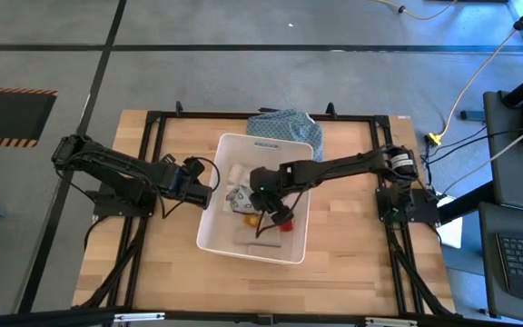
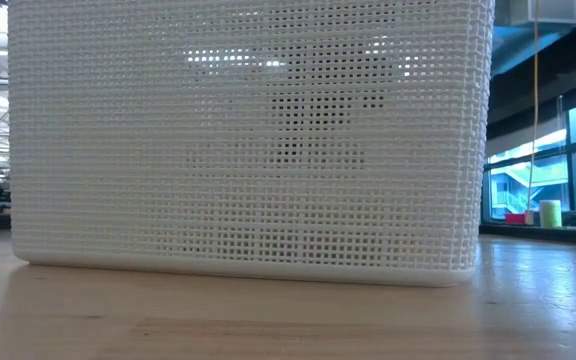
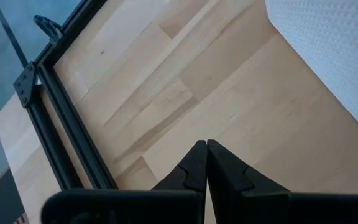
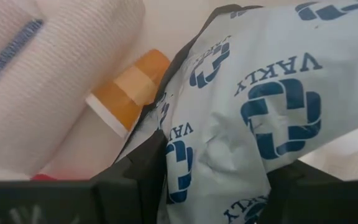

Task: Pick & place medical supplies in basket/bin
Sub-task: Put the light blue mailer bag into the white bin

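Pouch (image 4: 253, 124) pinched in right end effector (image 1: 260, 193), filling view; left end effector (image 3: 207, 163) closed, empty.

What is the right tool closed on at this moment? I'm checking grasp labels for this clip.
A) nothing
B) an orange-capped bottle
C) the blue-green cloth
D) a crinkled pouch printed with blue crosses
D: the right wrist view shows the crinkled pouch printed with blue crosses pinched between the right tool's dark fingers, while the orange item lies untouched beside it, and the high view puts that tool over the white basket.
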You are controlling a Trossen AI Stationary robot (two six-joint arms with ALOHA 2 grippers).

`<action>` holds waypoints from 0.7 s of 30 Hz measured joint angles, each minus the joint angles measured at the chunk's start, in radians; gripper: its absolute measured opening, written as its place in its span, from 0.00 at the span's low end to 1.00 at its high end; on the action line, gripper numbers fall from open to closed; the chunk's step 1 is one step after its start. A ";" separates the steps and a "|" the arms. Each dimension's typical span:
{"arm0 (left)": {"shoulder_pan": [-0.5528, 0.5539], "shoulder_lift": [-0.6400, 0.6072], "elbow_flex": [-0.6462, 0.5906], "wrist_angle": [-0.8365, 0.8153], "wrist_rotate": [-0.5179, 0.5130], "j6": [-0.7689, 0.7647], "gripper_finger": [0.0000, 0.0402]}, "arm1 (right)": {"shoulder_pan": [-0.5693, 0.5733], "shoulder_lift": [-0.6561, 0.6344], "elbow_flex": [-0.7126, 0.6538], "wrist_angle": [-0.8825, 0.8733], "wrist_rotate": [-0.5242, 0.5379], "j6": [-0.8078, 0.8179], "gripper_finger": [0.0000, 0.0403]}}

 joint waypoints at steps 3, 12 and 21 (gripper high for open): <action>0.000 0.000 0.000 0.000 -0.001 0.000 0.02 | 0.002 0.030 0.001 0.008 0.002 -0.001 0.44; 0.000 0.000 0.000 0.000 0.001 0.000 0.02 | 0.003 0.072 0.004 0.011 0.013 -0.052 0.44; 0.000 0.000 0.000 -0.003 -0.003 0.000 0.01 | 0.017 0.075 0.001 0.063 0.026 -0.049 0.44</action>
